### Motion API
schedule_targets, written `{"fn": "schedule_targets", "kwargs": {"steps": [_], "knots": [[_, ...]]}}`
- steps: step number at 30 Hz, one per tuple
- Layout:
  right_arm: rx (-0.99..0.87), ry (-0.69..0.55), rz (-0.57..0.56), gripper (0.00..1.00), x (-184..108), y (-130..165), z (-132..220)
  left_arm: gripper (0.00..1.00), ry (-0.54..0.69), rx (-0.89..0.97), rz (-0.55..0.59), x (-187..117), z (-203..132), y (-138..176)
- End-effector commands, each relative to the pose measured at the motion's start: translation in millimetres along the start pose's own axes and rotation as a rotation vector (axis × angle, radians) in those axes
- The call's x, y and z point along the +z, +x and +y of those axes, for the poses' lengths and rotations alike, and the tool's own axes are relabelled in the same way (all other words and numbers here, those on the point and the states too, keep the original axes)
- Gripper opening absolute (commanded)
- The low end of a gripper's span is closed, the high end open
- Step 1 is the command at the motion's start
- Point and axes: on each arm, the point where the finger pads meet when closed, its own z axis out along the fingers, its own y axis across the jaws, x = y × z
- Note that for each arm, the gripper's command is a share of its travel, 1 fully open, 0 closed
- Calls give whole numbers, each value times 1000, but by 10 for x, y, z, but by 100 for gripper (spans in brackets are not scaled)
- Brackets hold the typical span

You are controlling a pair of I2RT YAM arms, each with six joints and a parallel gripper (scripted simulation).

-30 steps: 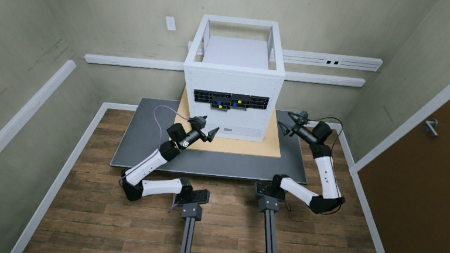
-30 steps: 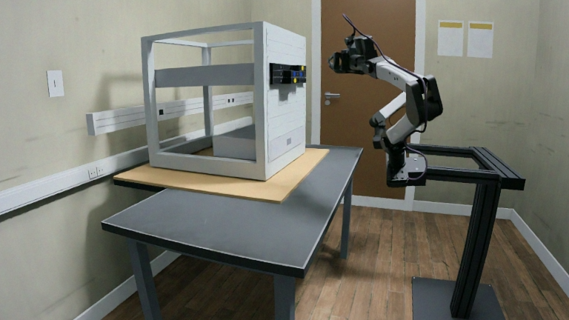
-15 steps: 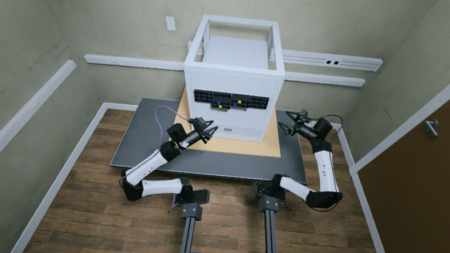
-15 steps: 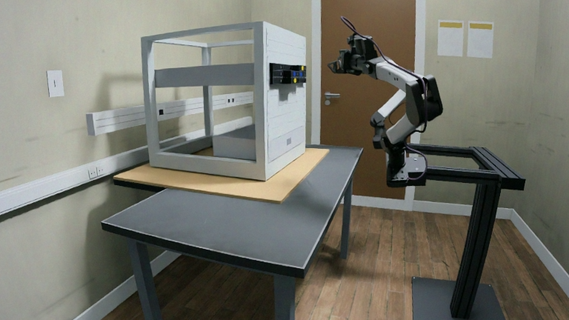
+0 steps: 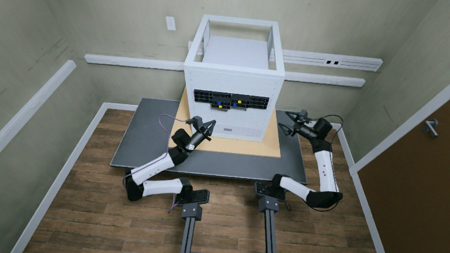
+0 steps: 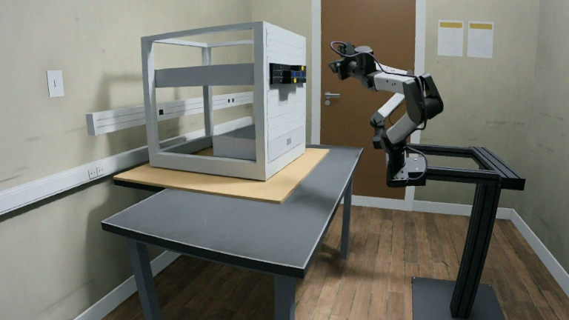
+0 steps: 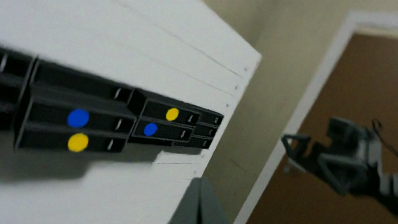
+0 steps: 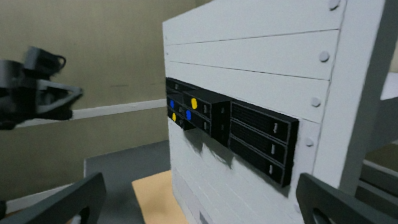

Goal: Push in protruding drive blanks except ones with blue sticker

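Before pressing anything, best to judge by size. One table [image 5: 141,132] [image 6: 207,230] [image 8: 110,165], long edge towards the arms. On top, one wooden board [image 5: 239,150] [image 6: 222,190] [image 8: 155,195], and on that one white rack [image 5: 232,81] [image 6: 280,119] [image 7: 150,30] [image 8: 250,55], upright, nearer the table's back edge than its front. Two arms, two grippers: left gripper [image 5: 214,121] [image 6: 334,70] [image 7: 199,182] [image 8: 80,92] clenched on nothing, in front of the rack and apart from it; right gripper [image 5: 283,118] [image 7: 288,149] [image 8: 201,176] released, spread wide, out towards the table's right edge.

Across the rack's front, apparently twelve drive blanks in four columns of three. Four seemingly sticking out, all in the middle columns: upper yellow-dot blank [image 5: 244,101] [image 6: 302,68] [image 7: 182,117] [image 8: 200,105], lower yellow-dot blank [image 5: 224,107] [image 6: 295,81] [image 7: 97,144] [image 8: 175,118], and two blue-dot blanks [image 5: 222,103] [image 6: 294,73] [image 7: 97,120] [image 8: 172,104]. Smallest, four dots: two yellow, two blue.

Step in hand, by judgement: lining up the shut fingers for a first push. Next, probably: choose a yellow-dot blank, meet its face squarely away from the blue neighbour, press straight and slowly until latched. Watch for tipping or sliding towards the table's back edge.

L end effector [image 5: 214,121] [image 6: 330,66] [image 7: 199,182] rolled vs 1 s ago, wrist cable [image 5: 164,115] [image 6: 338,42] loop lower in ext. view
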Motion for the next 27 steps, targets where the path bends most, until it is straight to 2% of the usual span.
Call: {"fn": "schedule_targets", "kwargs": {"steps": [1,6,8,13,20,27], "knots": [[-29,-61,-19,100,13,-131,96,0,-123,-223,-167,142,170,-56],[-45,-145,-24,100,75,-199,245,0,-212,-387,-226,241,321,95],[-45,-145,-24,100,75,-199,245,0,-212,-387,-226,241,321,95],[-63,-209,-19,100,141,-253,363,0,-319,-609,-339,373,514,114],[-91,-288,-12,100,224,-332,521,0,-472,-862,-414,586,728,419],[-113,-337,-1,100,290,-382,630,0,-552,-976,-446,740,824,573]]}}
